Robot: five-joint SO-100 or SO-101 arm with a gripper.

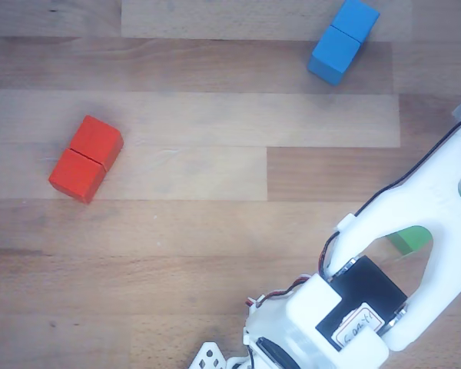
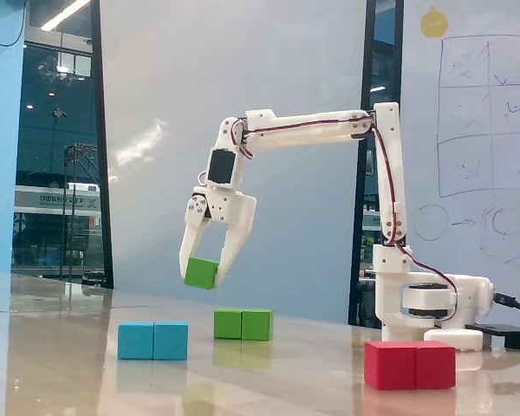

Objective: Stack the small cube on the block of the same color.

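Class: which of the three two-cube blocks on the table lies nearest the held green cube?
The green block, just below and right of the small cube.

Your fixed view low at table height, side-on, other view looking straight down, both sharing the blue block (image 1: 343, 40) (image 2: 153, 341).

Fixed view: small cube (image 2: 201, 272) in claw (image 2: 203, 270), above and left of block (image 2: 243, 324); left two-cube block (image 2: 152, 341) nearer; right two-cube block (image 2: 410, 364) nearest, before arm base (image 2: 425, 303).

The wooden table (image 2: 61, 364) carries the green block (image 2: 243, 324) below the gripper (image 2: 204, 269), plus a blue block (image 2: 153, 341) and red block (image 2: 410, 365).
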